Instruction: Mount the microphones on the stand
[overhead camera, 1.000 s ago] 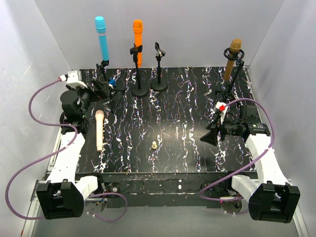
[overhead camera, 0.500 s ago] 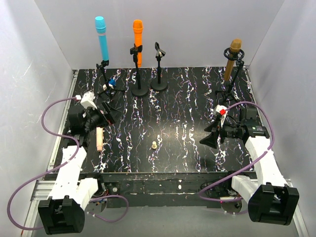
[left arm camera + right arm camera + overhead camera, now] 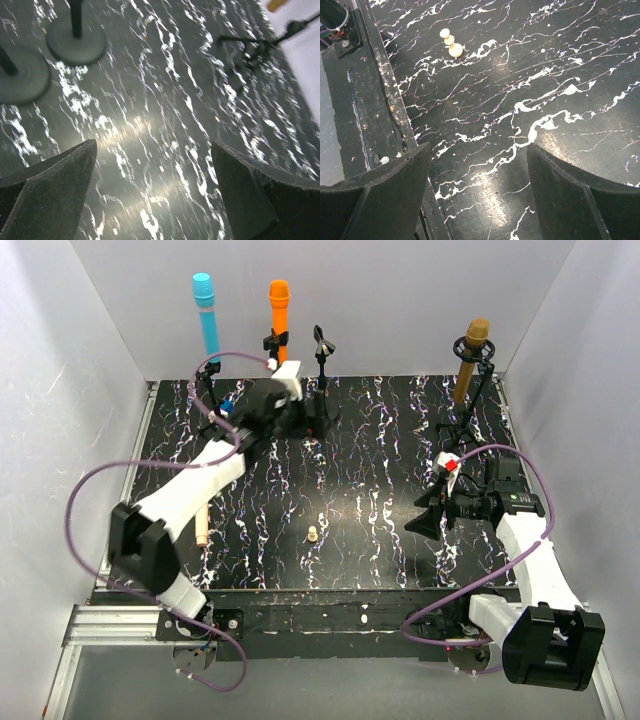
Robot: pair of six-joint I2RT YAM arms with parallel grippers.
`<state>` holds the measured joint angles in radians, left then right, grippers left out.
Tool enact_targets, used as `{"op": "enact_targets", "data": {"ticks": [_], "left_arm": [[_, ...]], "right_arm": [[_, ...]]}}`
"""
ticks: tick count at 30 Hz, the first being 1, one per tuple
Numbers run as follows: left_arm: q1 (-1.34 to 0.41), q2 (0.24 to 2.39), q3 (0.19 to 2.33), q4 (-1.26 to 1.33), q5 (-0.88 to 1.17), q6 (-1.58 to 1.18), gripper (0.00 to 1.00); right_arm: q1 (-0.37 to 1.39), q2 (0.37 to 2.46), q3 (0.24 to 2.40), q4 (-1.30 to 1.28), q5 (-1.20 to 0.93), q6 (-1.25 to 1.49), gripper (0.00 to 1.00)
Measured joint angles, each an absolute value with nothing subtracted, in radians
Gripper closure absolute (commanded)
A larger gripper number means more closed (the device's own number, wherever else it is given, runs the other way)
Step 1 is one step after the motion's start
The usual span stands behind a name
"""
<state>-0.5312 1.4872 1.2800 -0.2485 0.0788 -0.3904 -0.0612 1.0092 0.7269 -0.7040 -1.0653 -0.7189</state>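
The light blue microphone [image 3: 204, 315] and the orange microphone [image 3: 279, 308] stand clipped in stands at the back left. A golden-brown microphone [image 3: 471, 360] sits in the tripod stand [image 3: 250, 50] at the back right. Between them an empty stand [image 3: 322, 350] shows its bare clip. On the table at the left lies the pale pink microphone [image 3: 203, 526], partly hidden under my left arm. My left gripper [image 3: 308, 420] [image 3: 155, 190] hangs open and empty over the table beside two round stand bases [image 3: 75, 37]. At the right my right gripper [image 3: 425, 515] [image 3: 477, 185] is open and empty.
A tiny beige peg [image 3: 313, 534] [image 3: 451, 44] stands near the table's front middle. The table's front edge [image 3: 360, 100] runs on the near side of my right gripper's fingers. White walls close in the left, right and back. Purple cables loop off both arms.
My left arm has swung from the left side, by the pink microphone, to the back middle by the stand bases, still open and empty. The pink microphone stayed put. The right arm barely moved.
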Motion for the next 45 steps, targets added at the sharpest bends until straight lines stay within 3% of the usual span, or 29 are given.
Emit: {"op": "enact_targets", "data": {"ticks": [9,18,23,31,37,45], "left_arm": [[-0.558,2.025,1.867,-0.453,-0.167,-0.161,0.17],[-0.548,2.222,2.155,-0.513,-0.255,-0.067,0.22],[-0.524,2.225,2.107,-0.416,-0.196,-0.072,0.22],[-0.444,2.212,1.832,-0.156,-0.073,-0.078,0.28],[-0.419,2.212,1.653,0.162,-0.014,-0.054,0.31],[-0.421,2.212,1.632,0.435,0.067,-0.044,0.34]], "right_arm": [[-0.065,0.97,0.727,-0.704,-1.073,-0.718,0.17],[-0.065,0.956,0.727,-0.704,-1.073,-0.714,0.17],[-0.065,0.949,0.727,-0.704,-1.072,-0.714,0.17],[-0.065,0.949,0.727,-0.704,-1.072,-0.714,0.17],[-0.065,0.949,0.727,-0.704,-1.069,-0.714,0.17],[-0.065,0.949,0.727,-0.704,-1.065,-0.714,0.17]]}}
